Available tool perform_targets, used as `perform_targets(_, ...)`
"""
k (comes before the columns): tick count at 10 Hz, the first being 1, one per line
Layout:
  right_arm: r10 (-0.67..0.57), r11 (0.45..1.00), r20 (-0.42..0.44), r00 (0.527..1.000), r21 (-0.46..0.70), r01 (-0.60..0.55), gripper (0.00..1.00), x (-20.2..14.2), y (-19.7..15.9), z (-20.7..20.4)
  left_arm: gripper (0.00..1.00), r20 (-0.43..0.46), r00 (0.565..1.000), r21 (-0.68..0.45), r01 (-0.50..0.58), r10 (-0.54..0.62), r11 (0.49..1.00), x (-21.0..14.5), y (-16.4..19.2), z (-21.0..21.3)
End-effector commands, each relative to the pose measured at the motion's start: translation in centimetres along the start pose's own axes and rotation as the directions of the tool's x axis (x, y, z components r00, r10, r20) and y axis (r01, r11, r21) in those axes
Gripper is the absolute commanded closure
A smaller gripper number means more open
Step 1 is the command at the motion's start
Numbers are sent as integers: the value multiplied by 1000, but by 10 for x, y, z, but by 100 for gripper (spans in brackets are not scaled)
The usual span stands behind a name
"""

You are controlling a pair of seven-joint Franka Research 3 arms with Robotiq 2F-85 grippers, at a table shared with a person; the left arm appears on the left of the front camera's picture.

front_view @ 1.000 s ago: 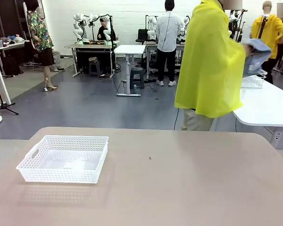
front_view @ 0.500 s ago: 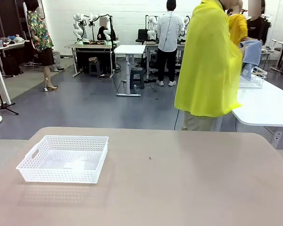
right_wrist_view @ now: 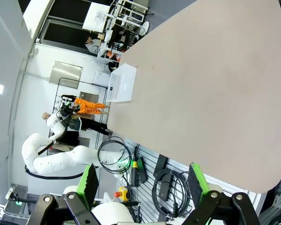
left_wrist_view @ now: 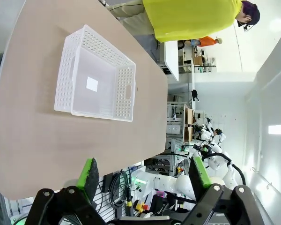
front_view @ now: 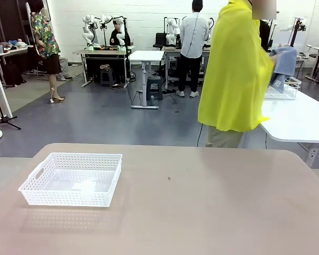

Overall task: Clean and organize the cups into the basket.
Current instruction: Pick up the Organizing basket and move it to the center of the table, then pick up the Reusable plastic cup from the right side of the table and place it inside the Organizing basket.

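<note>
Left claw: jaws fully apart, holding nothing. Right claw: likewise wide, nothing held. Basket sits on the left half of the desk, ahead of the left claw and well apart from the right; its long side faces the robot, so judged. Left arm is the nearer. Beyond the far edge a person in yellow faces a side table, blue cloth in hand
</note>
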State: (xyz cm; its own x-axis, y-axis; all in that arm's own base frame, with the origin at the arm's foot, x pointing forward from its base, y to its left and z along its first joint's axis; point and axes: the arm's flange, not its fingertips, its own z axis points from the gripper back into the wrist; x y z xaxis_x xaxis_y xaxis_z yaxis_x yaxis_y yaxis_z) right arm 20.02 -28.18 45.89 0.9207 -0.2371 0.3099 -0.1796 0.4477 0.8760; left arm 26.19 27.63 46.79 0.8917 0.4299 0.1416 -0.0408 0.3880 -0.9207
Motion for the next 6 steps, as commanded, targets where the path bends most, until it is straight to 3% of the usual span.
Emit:
perform_targets(1,-6,1000,15,1000,3,6,0,1,-2,0,0,7,1000,-2,-14,14,1000,-1,-1,0)
perform_targets(6,-6,1000,15,1000,3,6,0,1,-2,0,0,7,1000,-2,-14,14,1000,-1,-1,0)
